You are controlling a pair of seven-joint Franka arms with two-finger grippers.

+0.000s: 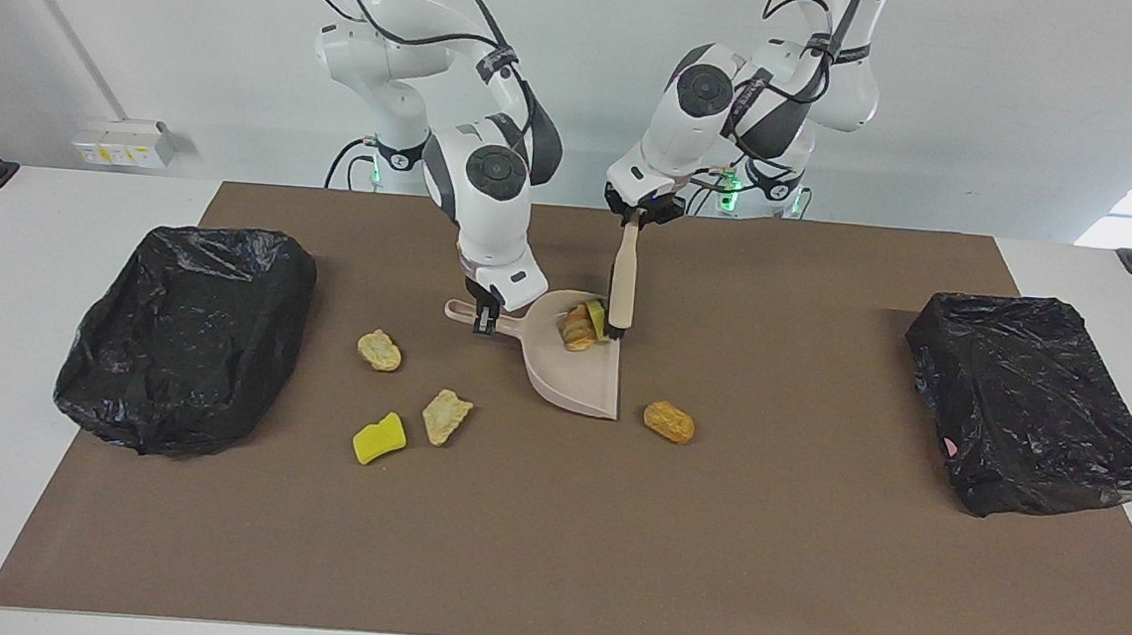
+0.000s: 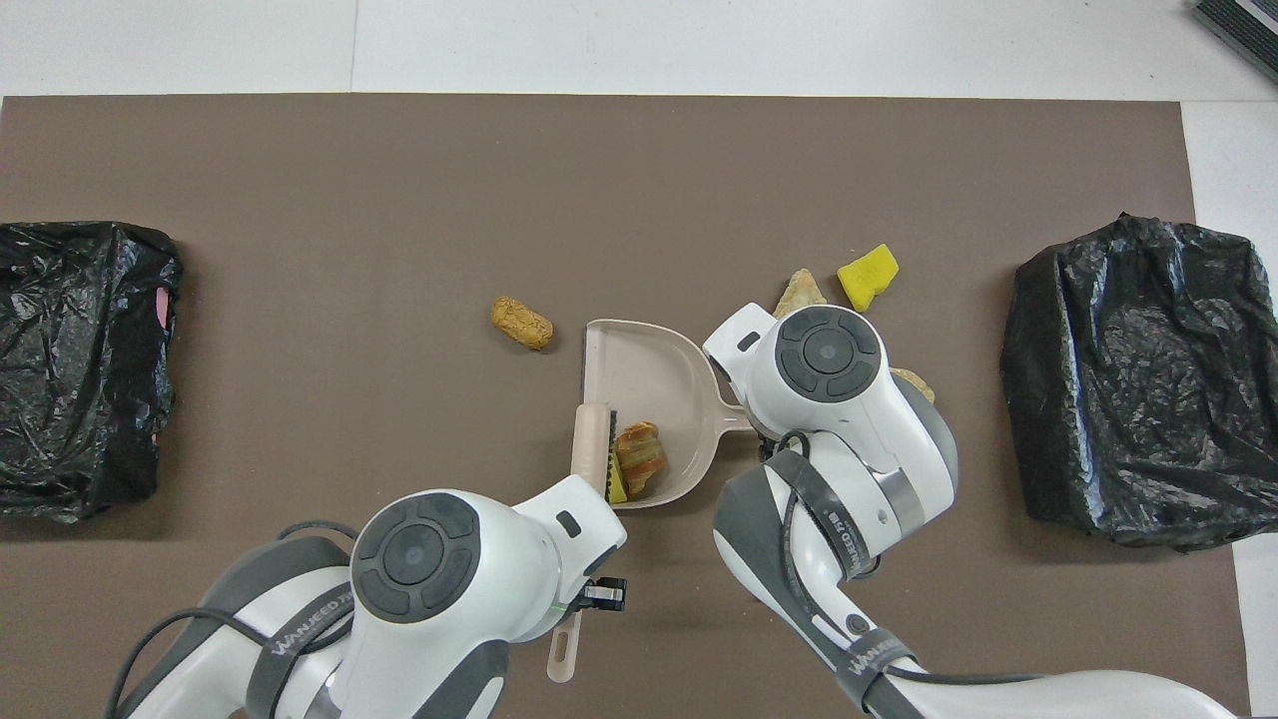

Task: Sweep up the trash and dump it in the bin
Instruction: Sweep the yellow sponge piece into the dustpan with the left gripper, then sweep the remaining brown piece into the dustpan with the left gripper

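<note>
**Brush at the pan's open edge**

My left gripper (image 1: 639,219) is clamped on the handle of the brush (image 1: 623,287), which hangs head down at the straight open edge of the dustpan (image 1: 576,383). The bristles press a yellow chunk (image 2: 618,487) against a brown croissant-like lump (image 2: 641,457), both inside the pan near its open edge.

My right gripper (image 1: 483,314) is closed on the pan's handle, holding the pan on the brown mat (image 1: 549,555).

Four pieces of trash lie loose on the mat. An orange-brown lump (image 1: 669,421) sits just off the pan's open edge, farther from me than the pan. Toward my right arm's end lie a tan lump (image 1: 379,350), another tan piece (image 1: 446,416) and a yellow chunk (image 1: 379,438), these last two touching or nearly so.

A black-bagged bin (image 1: 184,331) stands at my right arm's end, another (image 1: 1033,402) at my left arm's end. Loose trash lies on the mat between the pan and each bin.
</note>
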